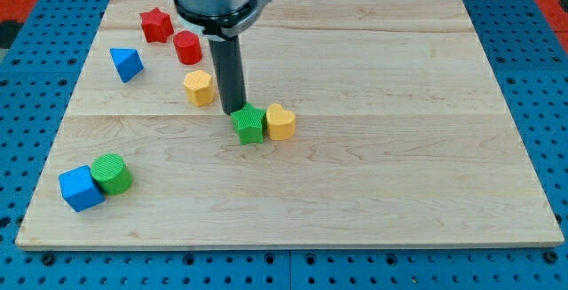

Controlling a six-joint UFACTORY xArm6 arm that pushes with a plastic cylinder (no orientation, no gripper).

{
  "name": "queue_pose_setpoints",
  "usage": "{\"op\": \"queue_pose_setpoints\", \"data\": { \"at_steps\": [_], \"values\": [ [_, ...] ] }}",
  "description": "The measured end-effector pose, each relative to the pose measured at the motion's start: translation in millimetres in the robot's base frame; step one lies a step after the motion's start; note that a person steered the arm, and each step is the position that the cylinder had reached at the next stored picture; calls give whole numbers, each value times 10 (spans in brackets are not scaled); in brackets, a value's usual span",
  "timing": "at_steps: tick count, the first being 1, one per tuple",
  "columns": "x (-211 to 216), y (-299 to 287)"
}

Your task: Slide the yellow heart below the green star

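Pale wooden table [373, 148] | our tip [236, 111] at green star block [249, 124], top edge | yellow heart block [280, 122] touching star's right, not below | no pincer; slide remains.

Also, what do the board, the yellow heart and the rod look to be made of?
Board: pale wood, matte, with visible grain and plank seams. Yellow heart: probably painted wood or plastic; even colour, slight sheen, so unclear. Rod above my tip: dark, smooth, likely metal or plastic; the tip sits just behind the green star.
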State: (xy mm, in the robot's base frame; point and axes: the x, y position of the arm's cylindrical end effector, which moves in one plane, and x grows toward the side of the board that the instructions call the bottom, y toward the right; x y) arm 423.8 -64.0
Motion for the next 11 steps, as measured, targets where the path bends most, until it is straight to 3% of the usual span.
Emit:
{"op": "queue_pose_setpoints", "data": {
  "at_steps": [1,3,4,5,6,7,9,10,11],
  "values": [
    [-281,55],
    [572,481],
    [691,482],
    [361,947],
    [655,1307],
    [1053,1144],
    [606,1118],
    [660,688],
    [734,630]
  ]
}}
